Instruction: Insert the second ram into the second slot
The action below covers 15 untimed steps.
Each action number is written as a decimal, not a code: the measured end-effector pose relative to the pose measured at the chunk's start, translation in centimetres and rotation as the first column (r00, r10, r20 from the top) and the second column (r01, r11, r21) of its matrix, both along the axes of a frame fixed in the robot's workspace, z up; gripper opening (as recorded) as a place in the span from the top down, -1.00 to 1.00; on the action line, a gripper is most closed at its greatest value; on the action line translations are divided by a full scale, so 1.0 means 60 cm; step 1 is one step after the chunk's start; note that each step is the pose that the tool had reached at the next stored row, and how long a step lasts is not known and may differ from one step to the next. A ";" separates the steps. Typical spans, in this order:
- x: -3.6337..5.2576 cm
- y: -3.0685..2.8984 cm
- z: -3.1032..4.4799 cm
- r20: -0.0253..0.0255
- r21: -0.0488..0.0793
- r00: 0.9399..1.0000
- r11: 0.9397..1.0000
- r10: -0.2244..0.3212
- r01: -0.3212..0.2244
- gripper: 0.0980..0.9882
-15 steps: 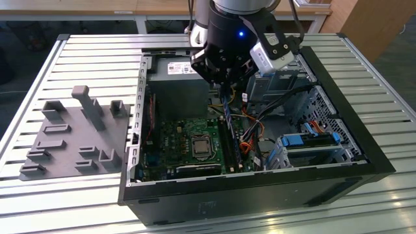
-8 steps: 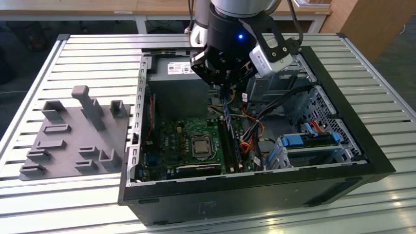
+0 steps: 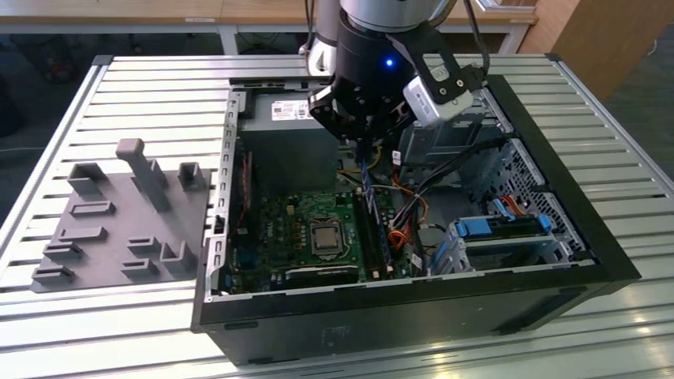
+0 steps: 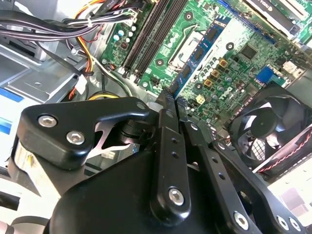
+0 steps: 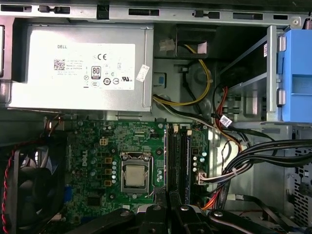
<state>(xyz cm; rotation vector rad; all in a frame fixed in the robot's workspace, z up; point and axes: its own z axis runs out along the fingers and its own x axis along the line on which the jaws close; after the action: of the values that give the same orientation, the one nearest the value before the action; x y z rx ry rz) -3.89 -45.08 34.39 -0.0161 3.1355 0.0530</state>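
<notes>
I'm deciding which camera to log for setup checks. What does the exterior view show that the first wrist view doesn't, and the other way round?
Exterior view: the slatted table, the grey fixture tray lying on it at the exterior view's left of the computer case, and the second ram hanging upright from the closed gripper above the board.
First wrist view: the case fan with its red and black wires.
Both: the motherboard, processor socket, ram slots and power supply.

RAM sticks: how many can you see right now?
1 for certain: the second ram, clamped in the gripper above the motherboard. A bluish strip in the memory slots may be another stick, already seated; I cannot tell.
</notes>
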 end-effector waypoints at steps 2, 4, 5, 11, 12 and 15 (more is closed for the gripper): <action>0.000 0.0000 -0.001 0.000 0.000 1.000 1.000 0.000 0.000 0.91; 0.000 0.0000 -0.002 0.000 0.000 1.000 1.000 0.000 0.000 0.91; 0.000 0.0000 -0.003 0.000 0.000 1.000 1.000 0.000 0.000 0.91; 0.000 0.0000 -0.005 0.000 0.000 1.000 1.000 0.000 0.000 0.91; 0.000 0.0000 -0.006 0.000 0.000 1.000 1.000 0.000 0.000 0.91; 0.000 0.0000 -0.007 0.000 0.000 1.000 1.000 0.000 0.000 0.91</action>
<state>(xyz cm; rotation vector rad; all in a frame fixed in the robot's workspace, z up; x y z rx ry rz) -3.89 -45.08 33.95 -0.0161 3.1356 0.0530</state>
